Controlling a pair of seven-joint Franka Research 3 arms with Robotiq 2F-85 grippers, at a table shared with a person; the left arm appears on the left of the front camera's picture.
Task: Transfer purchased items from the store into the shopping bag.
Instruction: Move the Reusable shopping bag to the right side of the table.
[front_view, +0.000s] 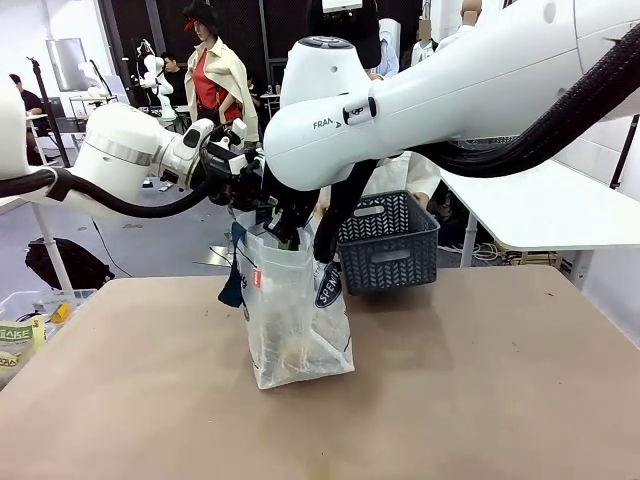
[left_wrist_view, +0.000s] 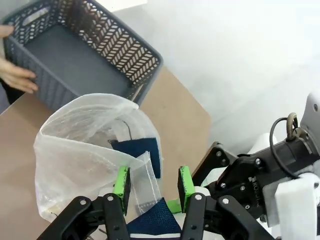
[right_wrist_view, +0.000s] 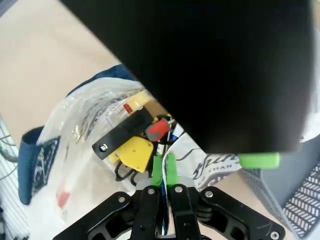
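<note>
Both pincers are at the shopping bag (front_view: 297, 310) just before the store (front_view: 388, 240), left pincer (left_wrist_view: 152, 184) part open at its rim, right pincer (right_wrist_view: 164, 167) pressed together on it; a slip could collapse the mouth.

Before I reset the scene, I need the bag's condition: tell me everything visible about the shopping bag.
The shopping bag is clear, crinkly plastic with dark blue strap handles and a small red tag on its side. It stands upright on the brown table, mouth open, just in front of the grey basket. Both grippers are at its rim; the right gripper pinches the edge. Yellow and red items lie inside.
</note>
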